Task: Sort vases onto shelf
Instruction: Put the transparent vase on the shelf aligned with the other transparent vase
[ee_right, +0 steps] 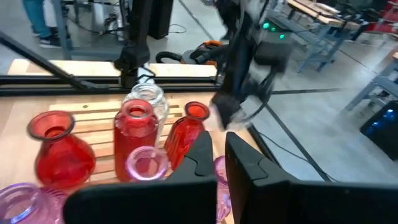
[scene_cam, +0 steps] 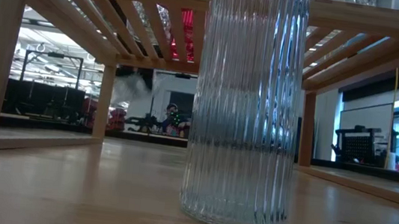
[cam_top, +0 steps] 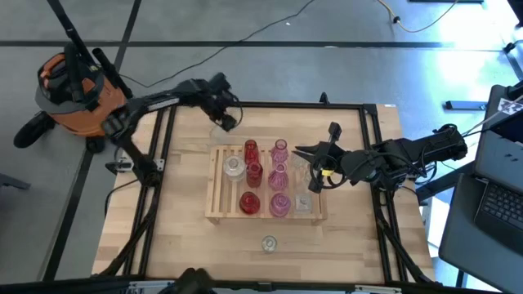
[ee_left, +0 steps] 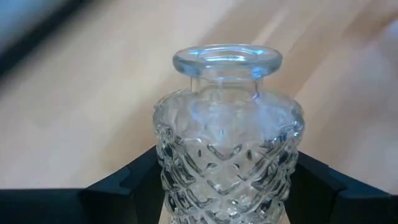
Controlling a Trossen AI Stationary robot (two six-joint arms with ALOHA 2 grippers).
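Left gripper (cam_top: 222, 120): at eleven o'clock of the table (cam_top: 180, 220), just off the shelf's far left corner. Jaws closed on a clear diamond-cut vase (ee_left: 227, 155), gripped at its body, mouth sideways; in transit by the look of it, not yet on the slats.

Shelf (cam_top: 214, 208): centre of the table. Holds, left to right, one clear vase (cam_top: 234, 167); three red vases (cam_top: 252, 175); three pink vases (cam_top: 279, 178); what seem to be one or two clear pieces at the right end, count uncertain.

Clear ribbed vase (cam_top: 268, 243): on the table at six o'clock, just in front of the shelf, unsorted.

Right gripper (cam_top: 301, 151): over the shelf's right end at three o'clock, jaws shut, holding nothing.

Status: most placed; the held vase and the ribbed one appear to remain.
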